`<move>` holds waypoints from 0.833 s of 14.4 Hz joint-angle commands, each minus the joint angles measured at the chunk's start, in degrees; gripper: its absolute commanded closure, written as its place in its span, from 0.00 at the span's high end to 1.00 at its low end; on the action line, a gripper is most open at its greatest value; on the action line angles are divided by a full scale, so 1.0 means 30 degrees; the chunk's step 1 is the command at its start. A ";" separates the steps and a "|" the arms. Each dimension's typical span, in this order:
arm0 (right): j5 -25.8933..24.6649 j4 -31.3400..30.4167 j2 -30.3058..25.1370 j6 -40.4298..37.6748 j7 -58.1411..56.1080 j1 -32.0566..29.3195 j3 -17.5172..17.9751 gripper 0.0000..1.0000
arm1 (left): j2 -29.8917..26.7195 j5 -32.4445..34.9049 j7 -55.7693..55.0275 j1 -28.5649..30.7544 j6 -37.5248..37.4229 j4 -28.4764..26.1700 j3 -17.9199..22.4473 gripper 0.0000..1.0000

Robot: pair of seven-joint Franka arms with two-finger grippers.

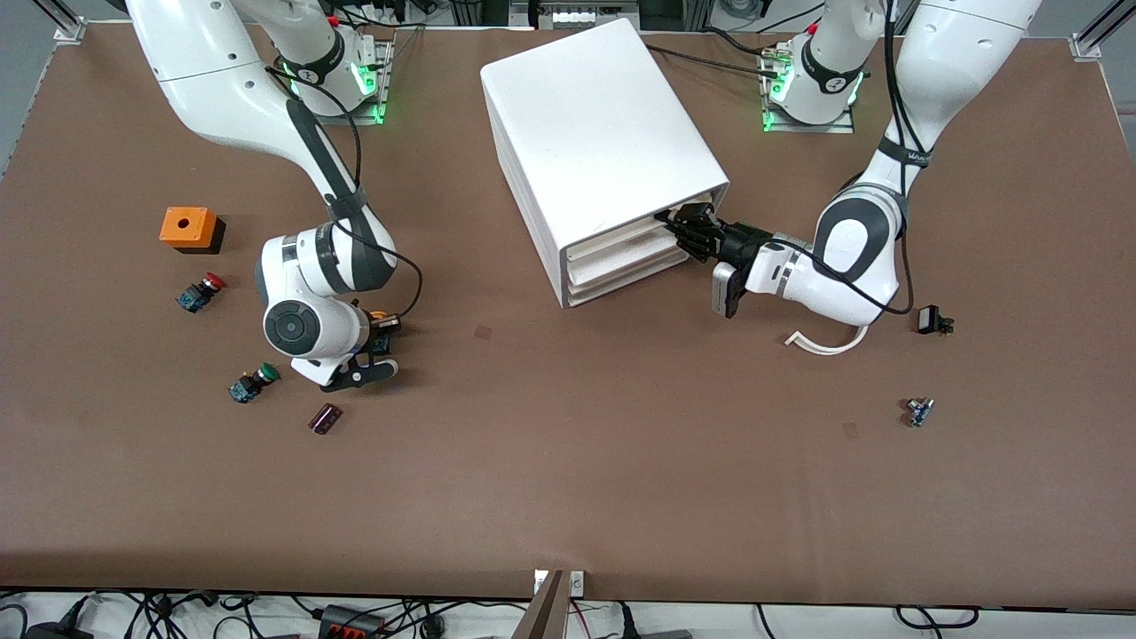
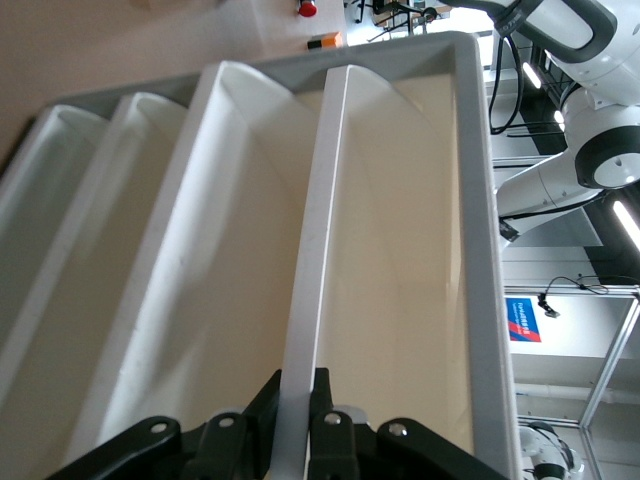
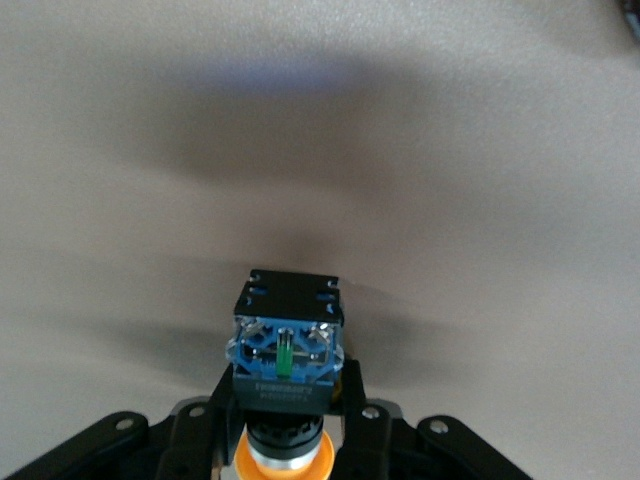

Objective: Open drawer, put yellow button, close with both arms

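The white cabinet [image 1: 595, 133] stands mid-table. My left gripper [image 1: 682, 224] is at the front of its top drawer [image 1: 621, 232], at the corner toward the left arm's end. In the left wrist view the left gripper [image 2: 298, 388] is shut on the drawer's thin front lip [image 2: 322, 200]. My right gripper [image 1: 373, 348] is low over the table toward the right arm's end, shut on the yellow button [image 1: 380, 316]. The right wrist view shows the button's black and blue body [image 3: 288, 345] clamped between the black fingers [image 3: 352, 400], its yellow cap toward the palm.
An orange box [image 1: 188, 228], a red button [image 1: 201, 291], a green button [image 1: 253, 382] and a small dark piece [image 1: 325, 418] lie around the right gripper. A white curved strip [image 1: 830, 342], a black part [image 1: 932, 319] and a small bluish part [image 1: 919, 411] lie by the left arm.
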 commanded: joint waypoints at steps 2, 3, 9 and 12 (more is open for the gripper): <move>0.0311 0.0776 -0.0971 -0.0130 -0.0017 -0.0026 0.0054 0.09 | 0.2847 0.2671 -0.0771 0.0622 -0.0014 0.5063 0.0264 0.06; 0.0282 0.1621 -0.1148 -0.0188 -0.0306 -0.0054 0.0025 0.08 | 0.3463 0.3548 -0.1152 0.0682 -0.0014 0.6148 0.0264 0.06; 0.0282 0.5080 -0.1969 -0.0481 -0.0075 0.0848 0.0084 0.00 | 0.4963 0.4787 -0.2123 0.0887 0.0396 0.9087 0.0908 0.12; 0.0223 0.7364 -0.2175 -0.1731 -0.0017 0.2634 0.0025 0.00 | 0.4818 0.4758 -0.1859 0.1091 0.0427 0.9060 0.0938 1.00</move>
